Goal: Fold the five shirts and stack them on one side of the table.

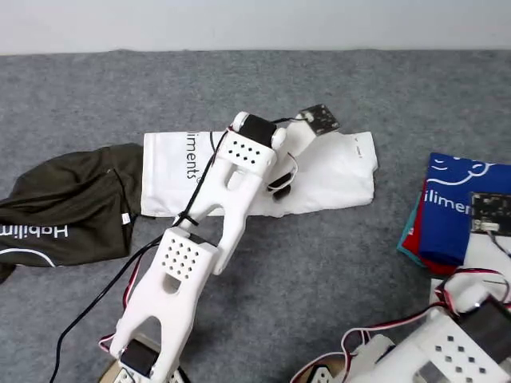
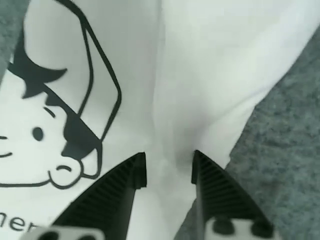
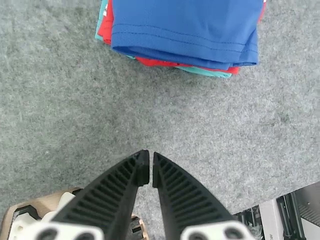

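A white shirt (image 1: 335, 179) with a cartoon print (image 2: 60, 125) lies partly folded in the middle of the grey table. My left gripper (image 2: 167, 172) is down on its near edge, open, with a ridge of white cloth between the fingertips (image 2: 135, 170). In the high view that gripper (image 1: 279, 185) sits under the left arm's wrist. A dark olive shirt (image 1: 72, 207) lies crumpled at the left. On the right side is a stack of folded shirts (image 1: 447, 215), blue on top of red and teal (image 3: 185, 30). My right gripper (image 3: 150, 170) hovers shut and empty over bare carpet just short of that stack.
The left arm (image 1: 207, 223) stretches diagonally from the near left edge across the table's middle. The right arm's base and cables (image 1: 431, 343) fill the near right corner. Bare grey carpet (image 1: 335, 271) lies between the white shirt and the near edge.
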You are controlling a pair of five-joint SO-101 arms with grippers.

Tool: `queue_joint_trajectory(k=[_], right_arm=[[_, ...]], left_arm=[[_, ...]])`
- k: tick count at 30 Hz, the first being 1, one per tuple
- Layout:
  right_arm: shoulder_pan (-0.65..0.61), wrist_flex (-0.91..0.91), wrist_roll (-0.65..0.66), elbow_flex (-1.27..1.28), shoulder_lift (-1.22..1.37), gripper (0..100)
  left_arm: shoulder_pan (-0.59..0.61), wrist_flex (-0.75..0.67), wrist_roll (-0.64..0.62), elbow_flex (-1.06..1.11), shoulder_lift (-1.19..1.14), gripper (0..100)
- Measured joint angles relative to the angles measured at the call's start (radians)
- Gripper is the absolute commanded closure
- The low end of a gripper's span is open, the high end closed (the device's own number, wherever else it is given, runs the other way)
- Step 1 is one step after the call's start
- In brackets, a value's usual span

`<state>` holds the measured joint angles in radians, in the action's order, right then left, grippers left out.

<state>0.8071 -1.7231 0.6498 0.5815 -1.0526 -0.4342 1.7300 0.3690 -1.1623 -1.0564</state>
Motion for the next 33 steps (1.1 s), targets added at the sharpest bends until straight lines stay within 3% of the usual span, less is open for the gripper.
queue_joint_trajectory(k=[9, 20, 27, 33], right_arm=[[0.000, 0.000, 0.000, 0.000, 0.000, 97.2], [0.000, 0.020, 0.000, 0.000, 0.000, 97.2], [0.000, 0.020, 0.000, 0.000, 0.000, 97.2], [0.000, 0.020, 0.000, 0.000, 0.000, 97.2]], left_arm=[[-0.026, 0.000, 0.000, -0.018, 0.023, 84], [-0.037, -0.195, -0.002, -0.025, -0.091, 85], [-0.038, -0.115, -0.005, -0.117, -0.138, 85], [-0.038, -0.005, -0.003, -0.384, -0.138, 85]])
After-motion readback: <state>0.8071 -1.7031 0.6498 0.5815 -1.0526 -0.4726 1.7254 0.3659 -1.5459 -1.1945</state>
